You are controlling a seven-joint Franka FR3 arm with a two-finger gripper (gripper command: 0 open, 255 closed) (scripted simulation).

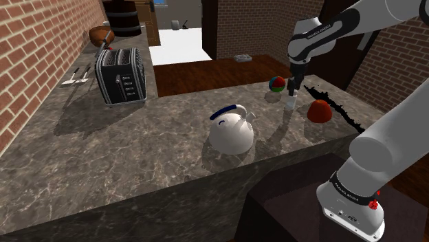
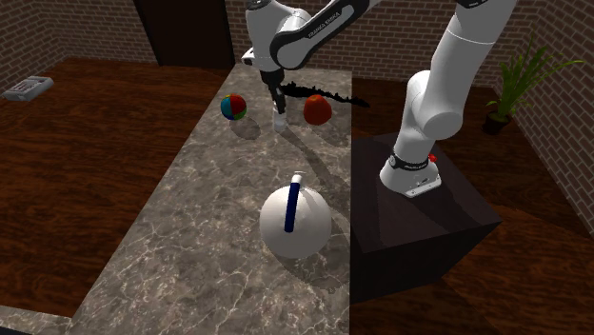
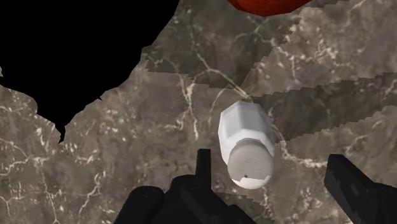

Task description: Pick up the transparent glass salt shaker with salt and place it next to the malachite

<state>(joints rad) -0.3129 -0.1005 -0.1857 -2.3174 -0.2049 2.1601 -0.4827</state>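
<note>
Pincer (image 1: 293,89) spread above white shaker (image 3: 247,143), red obj (image 1: 318,111) nearby

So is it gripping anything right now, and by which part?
Nothing is held. The gripper is open, and the shaker stands between its fingers with neither touching it.

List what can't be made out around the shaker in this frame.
1. Wrist view: the salt shaker is opaque white, so its contents are hidden.
2. Wrist view: the red object is cut off by the frame edge.
3. Shoulder view: the gripper hides the salt shaker's top.
</note>
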